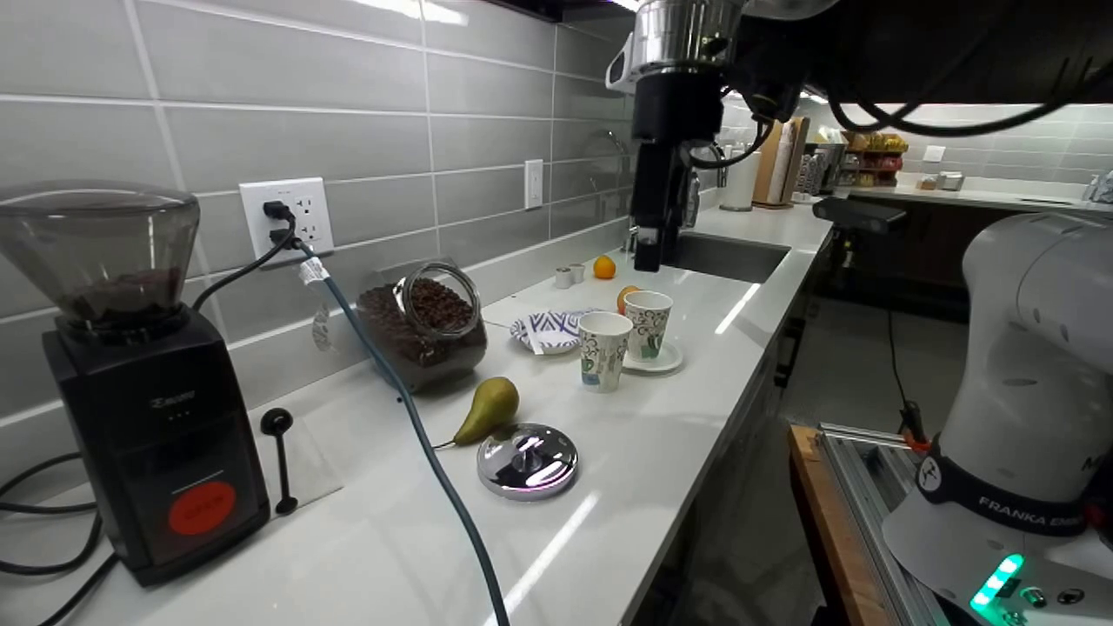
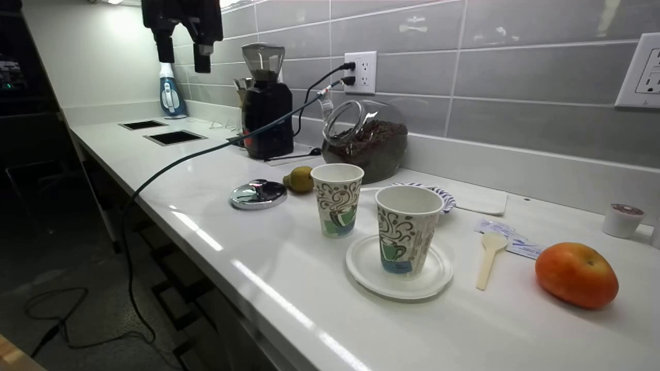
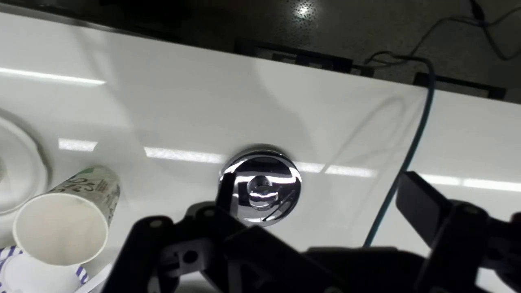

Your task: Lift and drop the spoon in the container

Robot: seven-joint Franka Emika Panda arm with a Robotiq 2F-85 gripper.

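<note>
A pale spoon (image 2: pixel 490 257) lies on the counter beside a paper cup (image 2: pixel 410 232) that stands upright on a white plate (image 2: pixel 361 275). Another upright paper cup (image 2: pixel 337 201) stands beside it; both cups also show in an exterior view (image 1: pixel 648 322) (image 1: pixel 603 352). Which vessel is the container is not clear. An open glass jar (image 1: pixel 426 335) holding dark beans lies tilted by the wall. My gripper (image 2: pixel 184 59) is open and empty, high above the counter. In the wrist view its fingers (image 3: pixel 317 185) are spread wide above the shiny lid (image 3: pixel 262 189).
A pear (image 1: pixel 489 410) lies next to the lid. A blue cable (image 1: pixel 417 417) crosses the counter from the outlet. A coffee grinder (image 1: pixel 156 435) and black scoop (image 1: pixel 280 461) stand near the wall. A striped bowl (image 1: pixel 552 330), orange-red fruit (image 2: pixel 576 275) and packets (image 2: pixel 523 245) lie around the cups.
</note>
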